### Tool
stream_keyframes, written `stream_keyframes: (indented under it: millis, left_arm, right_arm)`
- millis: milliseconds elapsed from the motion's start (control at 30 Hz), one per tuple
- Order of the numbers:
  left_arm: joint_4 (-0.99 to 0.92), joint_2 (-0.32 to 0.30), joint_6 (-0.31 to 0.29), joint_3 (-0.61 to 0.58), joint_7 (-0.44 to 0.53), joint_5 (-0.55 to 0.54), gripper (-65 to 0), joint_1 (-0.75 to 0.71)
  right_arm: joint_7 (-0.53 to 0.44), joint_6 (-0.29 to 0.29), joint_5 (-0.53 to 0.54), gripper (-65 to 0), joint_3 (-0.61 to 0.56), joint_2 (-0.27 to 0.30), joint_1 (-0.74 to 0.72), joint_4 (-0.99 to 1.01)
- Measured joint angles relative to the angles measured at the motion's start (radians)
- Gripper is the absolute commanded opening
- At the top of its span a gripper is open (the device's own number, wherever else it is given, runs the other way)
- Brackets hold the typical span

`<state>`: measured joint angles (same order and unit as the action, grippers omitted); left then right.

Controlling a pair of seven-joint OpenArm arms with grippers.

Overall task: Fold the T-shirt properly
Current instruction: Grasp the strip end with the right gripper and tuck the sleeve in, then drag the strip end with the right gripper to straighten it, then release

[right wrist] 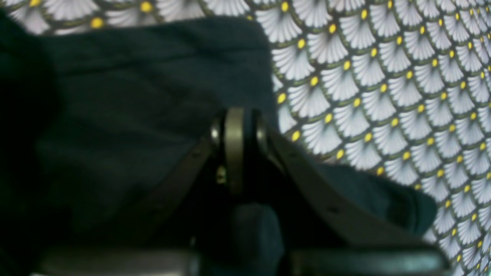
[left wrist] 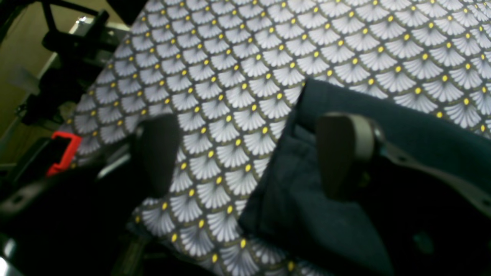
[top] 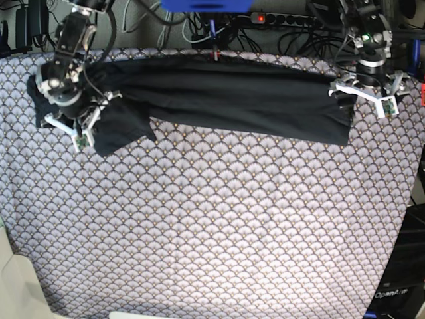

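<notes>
The T-shirt (top: 239, 100) lay as a long dark band along the far edge of the worktop (top: 219, 226), which was covered in a grey fan-patterned cloth with yellow dots. The band ran from near the far corner on the right arm's side almost to the far corner on the left arm's side, where it ended in a blunt, square edge. At the other end the cloth bunched and widened into a flap that hung toward the middle of the worktop.

The right gripper (top: 70, 109) sat over that bunched end. In its wrist view its fingers (right wrist: 234, 149) were pressed together, with dark cloth (right wrist: 126, 115) spread behind and beneath them and more of it reaching past them to the patterned cover. Whether a fold of cloth was pinched between them could not be told, since the tips were blurred and dark against the dark shirt.

The left gripper (top: 365, 93) stood at the blunt end of the band, its fingers spread wide. In its wrist view one finger (left wrist: 343, 153) was over the shirt's edge (left wrist: 303, 199) and the other (left wrist: 157, 153) was over bare patterned cover beside it, so the shirt's end lay partly within the gap. No cloth was gripped there.

The near half of the worktop carried only its cover.
</notes>
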<state>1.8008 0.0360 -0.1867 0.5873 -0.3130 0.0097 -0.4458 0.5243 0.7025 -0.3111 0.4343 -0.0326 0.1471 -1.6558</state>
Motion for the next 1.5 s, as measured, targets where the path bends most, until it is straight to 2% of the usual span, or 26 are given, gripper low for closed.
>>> stream_keyframes:
  millis: [167,300,500,633,767,800,900,967,1067,1200,1267,1500]
  left_arm:
    - [0.0,0.0,0.0,0.0,0.0,0.0,-11.6,0.0]
    - [0.0,0.0,0.0,0.0,0.0,0.0,-11.6,0.0]
    - [0.0,0.0,0.0,0.0,0.0,0.0,-11.6,0.0]
    - [0.0,0.0,-0.001,0.0,0.0,0.0,-11.6,0.003]
    - [0.0,0.0,0.0,0.0,0.0,0.0,-11.6,0.003]
    - [0.0,0.0,0.0,0.0,0.0,0.0,-11.6,0.003]
    - [0.0,0.0,0.0,0.0,0.0,0.0,-11.6,0.003]
    - [0.0,0.0,0.0,0.0,0.0,0.0,-11.6,0.003]
    - [0.0,0.003,0.0,0.0,0.0,0.0,-11.6,0.003]
    - [0.0,0.0,0.0,0.0,0.0,0.0,-11.6,0.006]
    - [0.0,0.006,0.0,0.0,0.003,0.0,-11.6,0.006]
    - [0.0,0.017,0.001,-0.002,0.001,0.0,-11.6,0.019]
  right_arm:
    - [0.154,0.0,0.002,-62.3,-0.002,0.01,-0.041,-0.002]
    - [0.217,0.0,-0.003,-62.3,-0.002,0.021,-0.066,-0.003]
    - [0.241,0.0,0.003,-62.7,0.002,0.051,-0.075,-0.013]
    - [0.263,0.0,0.003,-62.7,0.006,0.048,-0.089,-0.018]
    - [0.424,0.0,0.008,-62.7,0.006,0.052,-0.153,-0.018]
    - [0.492,0.0,0.009,-62.7,0.005,0.058,-0.17,-0.016]
    - [0.588,0.0,0.0,-62.7,-0.01,0.097,-0.199,-0.013]
    - [0.589,0.0,-0.005,-62.7,-0.029,0.104,-0.206,-0.018]
    - [0.589,0.0,0.008,-62.7,-0.055,0.086,-0.221,-0.019]
    - [0.604,0.0,0.014,-62.4,-0.153,0.122,-0.214,-0.018]
    - [0.636,0.0,0.011,-62.4,-0.157,0.121,-0.216,-0.017]
    - [0.639,0.0,0.012,-62.3,-0.186,0.098,-0.268,-0.017]
